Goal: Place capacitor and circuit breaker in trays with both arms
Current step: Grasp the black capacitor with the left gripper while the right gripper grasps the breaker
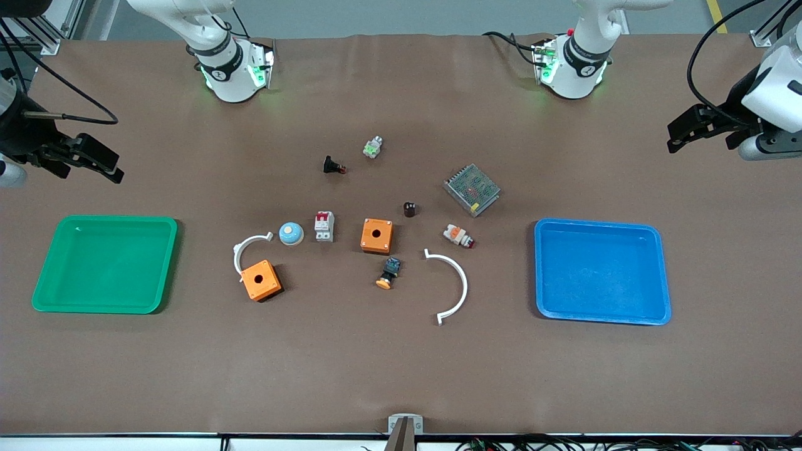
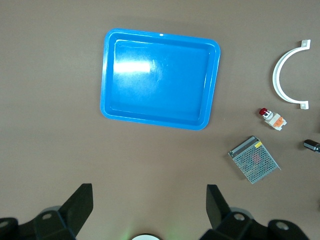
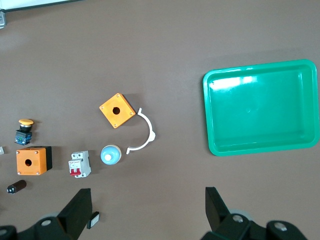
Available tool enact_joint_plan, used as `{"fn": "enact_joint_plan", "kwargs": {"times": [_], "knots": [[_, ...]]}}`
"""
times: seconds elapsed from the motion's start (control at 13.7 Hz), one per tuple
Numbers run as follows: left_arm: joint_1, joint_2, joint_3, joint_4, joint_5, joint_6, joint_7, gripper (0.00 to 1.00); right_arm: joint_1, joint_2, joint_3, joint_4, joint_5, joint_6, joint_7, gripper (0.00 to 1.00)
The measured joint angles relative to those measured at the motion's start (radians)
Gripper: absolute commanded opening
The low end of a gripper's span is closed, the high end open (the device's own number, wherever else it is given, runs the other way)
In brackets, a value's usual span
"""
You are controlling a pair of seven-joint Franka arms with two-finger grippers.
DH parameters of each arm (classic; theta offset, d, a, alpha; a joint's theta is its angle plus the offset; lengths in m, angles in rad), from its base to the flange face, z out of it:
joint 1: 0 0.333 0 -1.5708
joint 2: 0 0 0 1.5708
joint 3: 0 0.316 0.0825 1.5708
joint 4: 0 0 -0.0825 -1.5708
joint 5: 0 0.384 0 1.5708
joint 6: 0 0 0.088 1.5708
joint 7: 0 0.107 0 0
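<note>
The capacitor (image 1: pixel 409 209), a tiny dark stubby cylinder, stands on the brown table near the middle, beside an orange box (image 1: pixel 377 235). It also shows in the left wrist view (image 2: pixel 311 145) and in the right wrist view (image 3: pixel 16 187). The circuit breaker (image 1: pixel 324 226), a white block with a red switch, lies beside a blue dome (image 1: pixel 291 233); it also shows in the right wrist view (image 3: pixel 79 164). My left gripper (image 1: pixel 702 141) is open and empty, up in the air at the left arm's end (image 2: pixel 150 205). My right gripper (image 1: pixel 91 170) is open and empty at the right arm's end (image 3: pixel 148 207).
A green tray (image 1: pixel 106 218) lies at the right arm's end, a blue tray (image 1: pixel 595 222) at the left arm's end. Around the middle lie a second orange box (image 1: pixel 261 280), two white arcs (image 1: pixel 460 285), a silver mesh box (image 1: pixel 472 189), a white-and-orange button (image 1: pixel 458 236) and a black flanged part (image 1: pixel 334 166).
</note>
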Motion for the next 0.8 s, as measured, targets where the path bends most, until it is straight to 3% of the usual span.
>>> {"fn": "enact_joint_plan", "kwargs": {"times": [0.51, 0.8], "knots": [[-0.014, 0.014, -0.01, 0.006, 0.0, 0.001, 0.0, 1.0, 0.001, 0.0, 0.002, 0.002, 0.0, 0.0, 0.0, 1.0], [-0.081, 0.116, -0.066, 0.012, 0.0, 0.037, -0.064, 1.0, 0.01, 0.0, 0.004, 0.002, 0.0, -0.001, 0.0, 1.0]]}}
